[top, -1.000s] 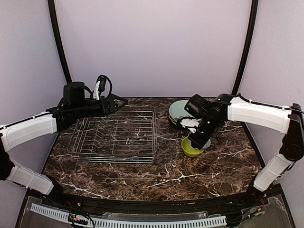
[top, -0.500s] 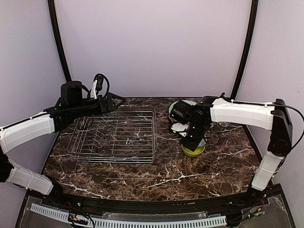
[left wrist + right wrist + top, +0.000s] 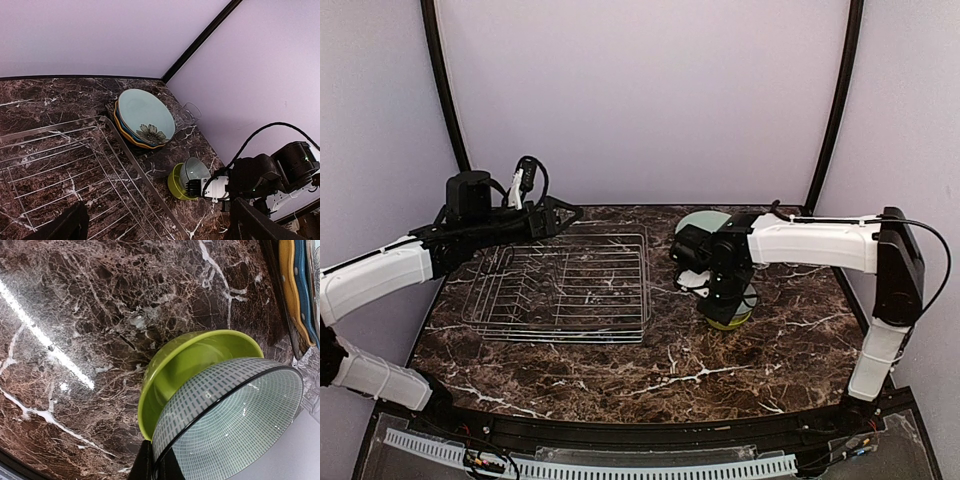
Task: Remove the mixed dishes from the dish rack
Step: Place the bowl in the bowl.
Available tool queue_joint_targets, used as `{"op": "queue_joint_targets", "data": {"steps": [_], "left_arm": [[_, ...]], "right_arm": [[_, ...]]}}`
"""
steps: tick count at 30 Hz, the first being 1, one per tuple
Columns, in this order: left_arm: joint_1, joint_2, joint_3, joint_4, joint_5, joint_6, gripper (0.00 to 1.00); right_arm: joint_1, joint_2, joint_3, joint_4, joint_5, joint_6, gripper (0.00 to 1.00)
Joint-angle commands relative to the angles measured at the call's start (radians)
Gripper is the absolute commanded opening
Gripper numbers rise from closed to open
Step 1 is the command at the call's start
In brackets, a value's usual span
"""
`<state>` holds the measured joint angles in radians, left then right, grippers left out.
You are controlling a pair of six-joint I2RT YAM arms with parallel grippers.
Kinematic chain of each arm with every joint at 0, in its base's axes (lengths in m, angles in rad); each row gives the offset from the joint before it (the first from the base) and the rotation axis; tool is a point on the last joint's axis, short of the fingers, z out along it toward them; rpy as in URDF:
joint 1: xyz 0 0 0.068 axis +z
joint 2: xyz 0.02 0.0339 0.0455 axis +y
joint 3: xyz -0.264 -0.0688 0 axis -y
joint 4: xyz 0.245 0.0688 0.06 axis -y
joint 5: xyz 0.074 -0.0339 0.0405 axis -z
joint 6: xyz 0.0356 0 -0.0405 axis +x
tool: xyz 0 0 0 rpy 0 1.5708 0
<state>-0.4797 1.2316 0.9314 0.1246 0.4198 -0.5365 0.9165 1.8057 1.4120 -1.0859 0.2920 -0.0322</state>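
The silver wire dish rack (image 3: 560, 285) lies left of centre with no dishes showing in it; it also shows in the left wrist view (image 3: 60, 165). My right gripper (image 3: 718, 290) is shut on the rim of the small pale-green bowl (image 3: 235, 425), holding it tilted inside the yellow-green bowl (image 3: 185, 360) on the table right of the rack. The flower plate tops a stack of plates (image 3: 145, 117) behind the bowls, with a clear glass (image 3: 185, 112) beside it. My left gripper (image 3: 560, 213) is open and empty, above the rack's far edge.
The dark marble table (image 3: 650, 375) ends at a purple back wall with black posts. The plate stack (image 3: 698, 228) stands close behind my right gripper. The right arm reaches in from the right edge.
My right gripper has moved left and down with the pale-green bowl, bringing it into the yellow-green bowl. My left gripper has drawn back slightly to the left.
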Motion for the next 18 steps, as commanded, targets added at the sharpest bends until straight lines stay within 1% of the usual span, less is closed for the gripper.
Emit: {"op": "queue_joint_targets", "data": {"steps": [1,5,11,13,18], "left_arm": [[0.009,-0.016,-0.017,-0.007,-0.005,0.008,0.99],[0.009,-0.017,-0.019,-0.006,-0.004,0.006,0.99],[0.010,-0.023,-0.022,-0.014,-0.009,0.010,0.99],[0.011,-0.025,-0.024,-0.017,-0.011,0.011,0.99],[0.013,-0.029,-0.027,-0.021,-0.013,0.012,0.99]], "right_arm": [[0.015,0.022,0.028,-0.008,0.038,0.003,0.00],[0.018,0.046,0.031,-0.006,0.042,0.002,0.01],[0.019,0.060,0.036,-0.001,0.032,-0.001,0.18],[0.020,0.061,0.039,-0.003,0.030,-0.001,0.21],[0.019,0.049,0.047,-0.004,0.008,0.000,0.24]]}}
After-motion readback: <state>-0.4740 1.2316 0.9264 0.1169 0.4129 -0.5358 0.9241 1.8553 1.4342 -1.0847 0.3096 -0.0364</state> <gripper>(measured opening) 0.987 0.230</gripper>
